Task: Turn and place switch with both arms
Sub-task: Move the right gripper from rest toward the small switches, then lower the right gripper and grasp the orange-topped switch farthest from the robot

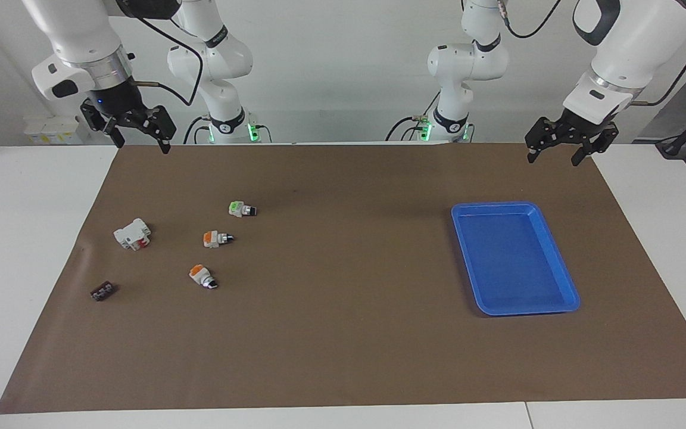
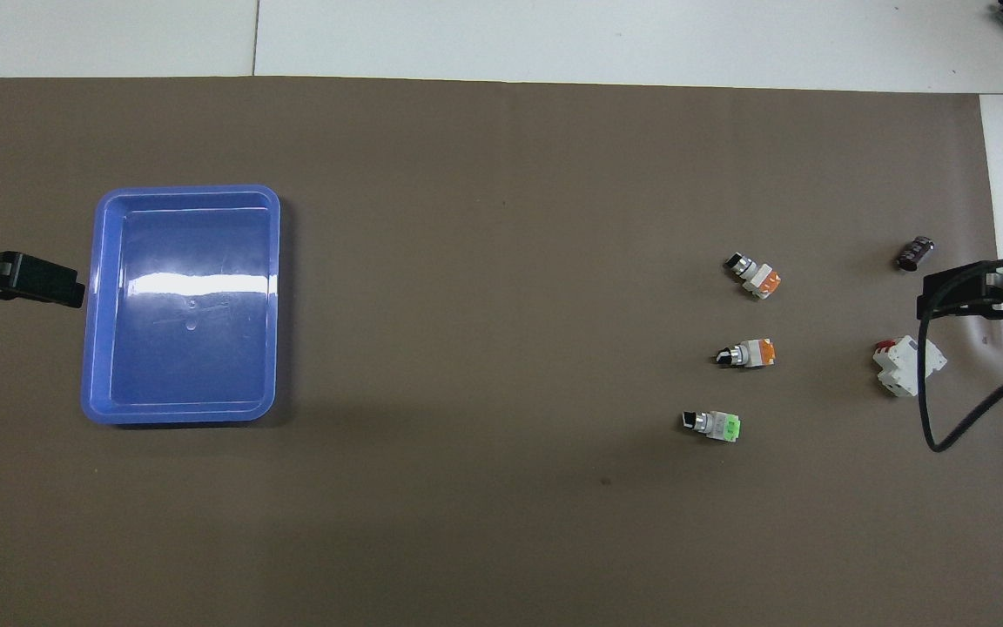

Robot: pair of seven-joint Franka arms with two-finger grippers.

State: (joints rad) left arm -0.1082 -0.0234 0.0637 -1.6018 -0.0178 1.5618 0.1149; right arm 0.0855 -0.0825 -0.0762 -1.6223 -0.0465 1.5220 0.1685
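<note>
Two orange-ended switches lie on the brown mat (image 1: pixel 343 333) toward the right arm's end of the table, both untouched and well apart from either gripper. One orange switch (image 1: pixel 217 239) lies between the green-ended switch (image 1: pixel 242 209), which is nearer the robots, and the other orange switch (image 1: pixel 202 276), which is farther from them; the three form a loose row, each lying on its side with its black knob pointing toward the left arm's end. The right gripper (image 1: pixel 139 141) hangs in the air with its fingers spread open and nothing between them, over the mat's edge at its own end; the row of switches lies well out from it, toward the table's middle. A white block with a red part (image 1: pixel 133 233) sits closer to that gripper than the switches do, and a small dark part (image 1: pixel 103 291) lies about as close as the block. The left gripper (image 1: pixel 554 155) also hangs open and empty, over the mat's edge at its own end, with a blue tray (image 1: pixel 557 262) on the mat out from it.
</note>
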